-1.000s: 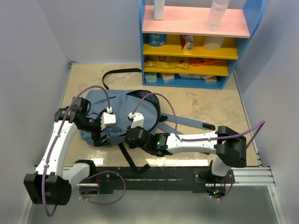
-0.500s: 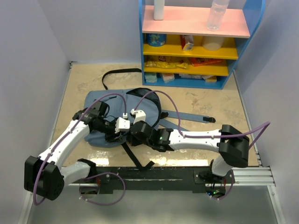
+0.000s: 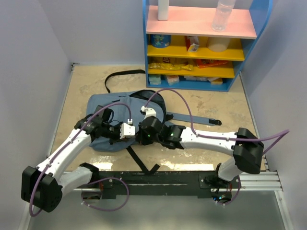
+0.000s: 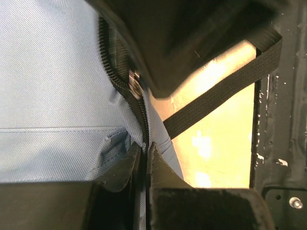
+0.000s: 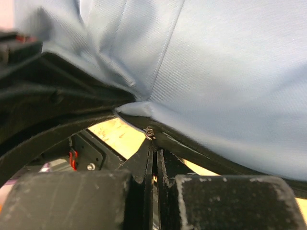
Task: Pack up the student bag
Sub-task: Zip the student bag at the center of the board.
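Left gripper (image 4: 144, 154) pinches student bag (image 4: 57, 72) at zipper (image 4: 137, 104); right gripper (image 5: 154, 160) likewise, apparently; overhead hides jaws.

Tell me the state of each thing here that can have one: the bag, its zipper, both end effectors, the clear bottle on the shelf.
student bag: lying flat, gripped at its near edge.
zipper slider: partway along the teeth.
left end effector: shut on the bag's fabric by the zipper.
right end effector: shut on the bag's edge.
clear bottle: upright.
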Controlling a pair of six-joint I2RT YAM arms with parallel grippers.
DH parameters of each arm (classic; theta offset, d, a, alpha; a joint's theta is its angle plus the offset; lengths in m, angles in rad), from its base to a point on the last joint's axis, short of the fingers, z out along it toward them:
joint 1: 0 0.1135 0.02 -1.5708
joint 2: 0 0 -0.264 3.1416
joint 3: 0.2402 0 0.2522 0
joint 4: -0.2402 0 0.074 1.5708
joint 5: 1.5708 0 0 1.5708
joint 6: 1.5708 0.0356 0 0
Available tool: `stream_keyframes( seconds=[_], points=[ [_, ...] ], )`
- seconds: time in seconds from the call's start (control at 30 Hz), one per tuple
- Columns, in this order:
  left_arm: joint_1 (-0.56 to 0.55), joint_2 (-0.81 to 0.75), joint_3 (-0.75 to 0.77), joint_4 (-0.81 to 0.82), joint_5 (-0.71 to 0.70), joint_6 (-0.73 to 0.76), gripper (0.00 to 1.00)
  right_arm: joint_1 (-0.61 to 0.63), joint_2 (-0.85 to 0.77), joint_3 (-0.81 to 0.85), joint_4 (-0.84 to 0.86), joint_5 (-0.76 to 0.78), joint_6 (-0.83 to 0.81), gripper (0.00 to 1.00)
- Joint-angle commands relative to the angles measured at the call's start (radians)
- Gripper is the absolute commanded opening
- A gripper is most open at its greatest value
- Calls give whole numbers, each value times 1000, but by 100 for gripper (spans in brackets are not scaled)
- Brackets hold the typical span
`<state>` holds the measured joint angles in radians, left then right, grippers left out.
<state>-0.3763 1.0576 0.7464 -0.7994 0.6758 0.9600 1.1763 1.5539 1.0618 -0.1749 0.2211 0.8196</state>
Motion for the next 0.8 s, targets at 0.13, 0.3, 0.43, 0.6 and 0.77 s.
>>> stream_keyframes(
  seconds=[0.13, 0.3, 0.43, 0.6, 0.77],
  points=[
    [-3, -39, -48, -103, -88, 14, 0, -161, -104, 73, -20, -94, 1, 0],
    [-3, -54, -47, -119, -110, 22, 0, -199, -78, 113, -90, -170, -20, 0],
    [-3, -70, -61, -123, -171, 36, 0, -230, -110, 107, -129, -180, -43, 0],
    [0, -114, -110, -123, -315, 78, 0, -291, -169, 79, -172, -204, -76, 0],
    [31, -186, -140, -182, -438, 144, 0, -328, -166, 63, -187, -267, -106, 0]
  ],
)
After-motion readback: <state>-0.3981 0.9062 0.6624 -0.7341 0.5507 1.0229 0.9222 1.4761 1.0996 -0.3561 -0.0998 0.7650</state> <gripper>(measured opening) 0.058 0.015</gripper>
